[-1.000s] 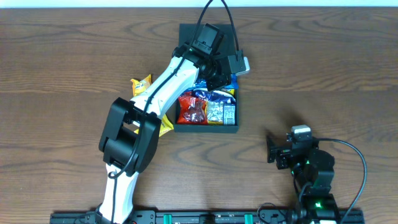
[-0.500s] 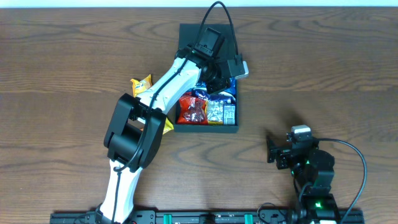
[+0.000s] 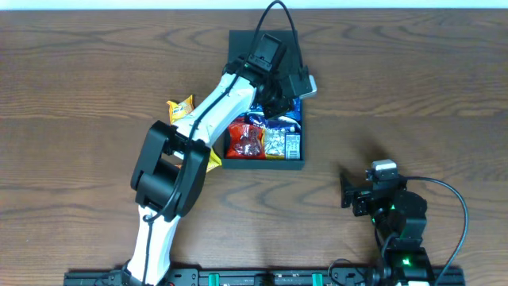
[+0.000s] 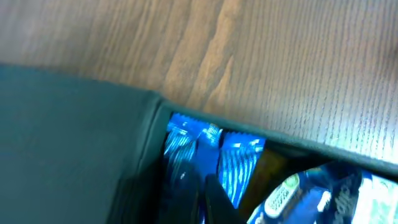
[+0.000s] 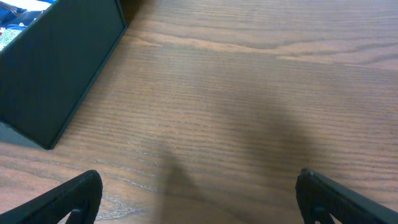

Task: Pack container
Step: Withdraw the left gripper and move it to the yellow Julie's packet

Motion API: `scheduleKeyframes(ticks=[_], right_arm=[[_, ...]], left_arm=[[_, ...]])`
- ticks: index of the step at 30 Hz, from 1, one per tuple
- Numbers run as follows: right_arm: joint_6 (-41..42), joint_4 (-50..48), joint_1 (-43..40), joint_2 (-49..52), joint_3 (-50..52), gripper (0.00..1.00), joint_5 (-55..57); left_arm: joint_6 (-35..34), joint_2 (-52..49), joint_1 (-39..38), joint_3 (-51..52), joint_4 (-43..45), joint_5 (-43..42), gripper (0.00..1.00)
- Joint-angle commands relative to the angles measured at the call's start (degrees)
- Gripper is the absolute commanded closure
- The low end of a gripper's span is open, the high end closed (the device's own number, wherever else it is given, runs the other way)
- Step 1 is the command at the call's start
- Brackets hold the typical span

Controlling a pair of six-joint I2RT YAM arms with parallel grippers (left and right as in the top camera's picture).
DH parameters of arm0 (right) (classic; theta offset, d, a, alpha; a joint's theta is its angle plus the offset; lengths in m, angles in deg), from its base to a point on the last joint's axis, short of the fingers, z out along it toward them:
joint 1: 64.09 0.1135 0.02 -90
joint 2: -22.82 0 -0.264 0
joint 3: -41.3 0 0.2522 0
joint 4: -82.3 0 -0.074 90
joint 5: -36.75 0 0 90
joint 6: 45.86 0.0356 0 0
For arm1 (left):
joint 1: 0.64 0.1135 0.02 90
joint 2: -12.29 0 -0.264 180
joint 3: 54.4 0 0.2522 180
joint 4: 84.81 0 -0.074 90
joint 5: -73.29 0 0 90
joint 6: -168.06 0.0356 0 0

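Directly beneath the left gripper [image 3: 276, 97], toward 12 o'clock from table centre: the container [image 3: 263, 165], square, matte teal-black cardboard, flap lid open at its 12 o'clock edge. Inside, crinkly foil blue packets [image 4: 205, 152] and a red packet [image 3: 244, 139]. Left jaws blurred and mostly cut off in the wrist view, seemingly just above the blue packets; grip impossible to tell. Right gripper [image 5: 199, 199] spread wide over the wood-grain table [image 5: 249, 93], at 4 o'clock from the container, well apart.

container [image 3: 262, 164] stood mid-bench [image 3: 79, 79] | snack packets [image 3: 262, 139] lay in it | loose packet [image 3: 180, 107] lay left of it | left gripper [image 3: 275, 95] hung over its far half | right gripper [image 3: 348, 195] sat nearer, rightward, well apart
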Motion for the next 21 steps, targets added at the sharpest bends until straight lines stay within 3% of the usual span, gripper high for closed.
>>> scheduleKeyframes(ticks=[1, 7, 10, 15, 19, 20, 21], right_arm=[[0.3, 0.0, -0.4, -0.3, 0.2, 0.01, 0.2], [0.3, 0.0, -0.4, -0.3, 0.2, 0.01, 0.2], [0.3, 0.0, -0.4, -0.3, 0.2, 0.01, 0.2], [0.3, 0.0, -0.4, -0.3, 0.2, 0.01, 0.2], [0.3, 0.0, -0.4, -0.3, 0.2, 0.01, 0.2], [0.3, 0.0, -0.4, -0.3, 0.2, 0.01, 0.2], [0.3, 0.0, -0.4, -0.3, 0.2, 0.01, 0.2]], left_arm=[[-2.2, 5.6, -0.1, -0.6, -1.8, 5.6, 0.94], [-4.1, 10.3, -0.1, -0.6, -9.2, 15.5, 0.94], [-4.9, 12.3, -0.1, -0.6, -13.4, 17.0, 0.94], [-12.0, 15.2, 0.4, -0.6, -20.8, 21.2, 0.94], [-12.8, 16.5, 1.5, -0.6, -26.8, 22.3, 0.94], [-12.8, 17.1, 2.1, -0.6, -28.3, 22.3, 0.92], [-13.0, 17.6, 2.4, -0.6, -29.1, 22.3, 0.82]])
